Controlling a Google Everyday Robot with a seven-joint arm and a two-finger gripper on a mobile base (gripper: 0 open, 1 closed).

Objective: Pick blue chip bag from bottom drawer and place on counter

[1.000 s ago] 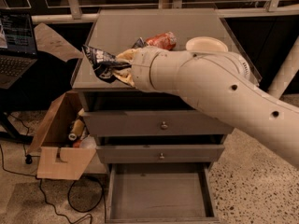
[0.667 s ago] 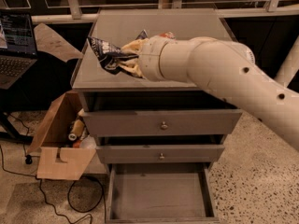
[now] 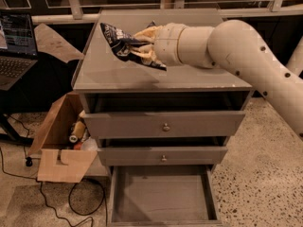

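The blue chip bag (image 3: 119, 41), dark blue with white print, hangs in the air above the left half of the grey counter (image 3: 156, 79). My gripper (image 3: 142, 45) is shut on the bag's right end, its pale fingers (image 3: 147, 34) pinching the foil from above and below. The cream arm reaches in from the right across the counter. Below, the bottom drawer (image 3: 163, 193) stands pulled open, and its flat grey floor shows nothing on it.
Two shallower drawers with round knobs (image 3: 165, 126) sit slightly ajar above the open one. An open cardboard box (image 3: 61, 145) holding several items stands on the floor to the cabinet's left. A laptop (image 3: 16, 46) sits at far left. Cables lie on the floor.
The arm has lifted and carried the bag up and farther back over the counter, from its front-left edge. An orange item seen earlier behind the arm is hidden now.
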